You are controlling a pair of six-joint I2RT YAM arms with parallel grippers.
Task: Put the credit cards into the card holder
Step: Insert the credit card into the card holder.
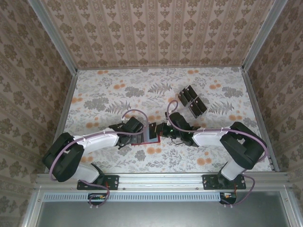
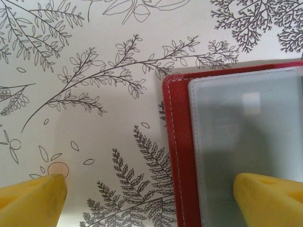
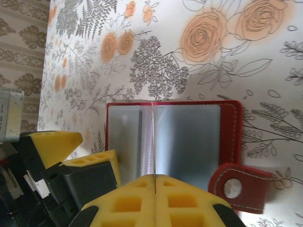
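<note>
Floral table (image 1: pixel 118 90): one open card holder (image 1: pixel 152 134), several clustered credit cards (image 1: pixel 191 101)

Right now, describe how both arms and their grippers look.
Both the left arm and the right arm have white links between bulky black joints, with a mauve cable looping along each. The left gripper and right gripper have black bodies and blocky yellow fingers.

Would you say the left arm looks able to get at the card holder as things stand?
Probably yes: the left pincer hangs open right over the card holder, with nothing between them.
</note>
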